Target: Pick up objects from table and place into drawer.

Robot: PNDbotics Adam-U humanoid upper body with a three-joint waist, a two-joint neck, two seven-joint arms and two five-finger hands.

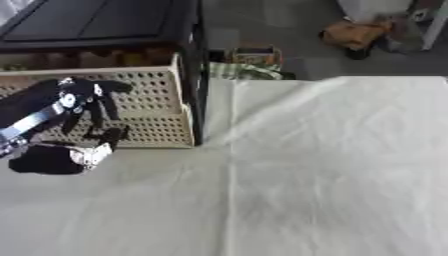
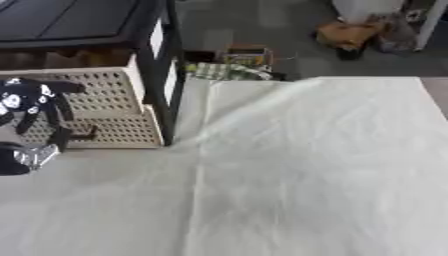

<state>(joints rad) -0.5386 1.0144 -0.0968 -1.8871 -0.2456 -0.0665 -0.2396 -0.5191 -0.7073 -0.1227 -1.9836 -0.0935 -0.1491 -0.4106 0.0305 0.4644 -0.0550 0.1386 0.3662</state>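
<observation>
A beige perforated drawer stands pulled out of the black cabinet at the upper left. My left hand hangs over the drawer's inside, open, fingers spread and pointing nearly level. A small dark shape lies by the fingertips near the drawer's front wall; I cannot tell what it is. Just in front of the drawer is my black left thumb with a pale grey-white part. My right hand shows in no view.
The white tablecloth covers the table to the right and front. Behind the table's far edge on the floor are a basket with green checked cloth, an orange-brown bag and a white container.
</observation>
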